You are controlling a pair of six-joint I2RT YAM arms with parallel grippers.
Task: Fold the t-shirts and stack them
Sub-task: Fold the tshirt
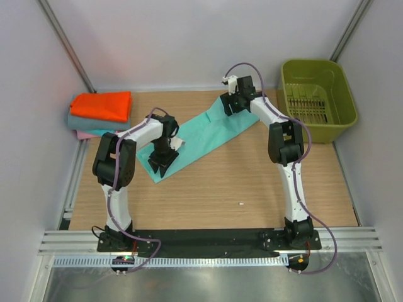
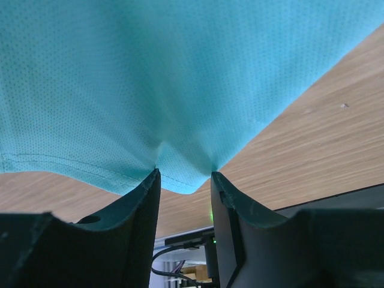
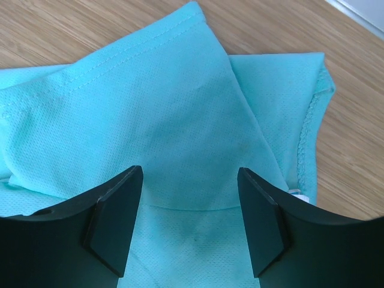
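A: What are the left fingers (image 2: 135, 210) doing?

B: They're drawn in on the hem of the mint-green t-shirt (image 1: 201, 132). The cloth puckers between the two tips, and a small lip of hem hangs down in the gap.

A: And the right fingers (image 3: 114, 222)?

B: Spread wide, with nothing held. They're poised over the far end of the same shirt, where folded layers and a stitched edge lie flat below them.

A: How do the arms stand?

B: The left arm rises from its base, bends at a raised elbow and reaches inward, with its wrist tipped down over the shirt's near left end. The right arm climbs from its base to a high elbow, then stretches away and to the left, out to the shirt's far right end.

A: So where is the shirt?

B: It lies as a long diagonal strip on the wooden counter (image 1: 252, 182), between the two arms. At the far left sit the folded ones: the orange t-shirt (image 1: 102, 106) on top, the grey-teal t-shirt (image 1: 85, 122) under it and the pink t-shirt (image 1: 84, 134) lowest. The olive-green basket (image 1: 318, 100) stands at the far right.
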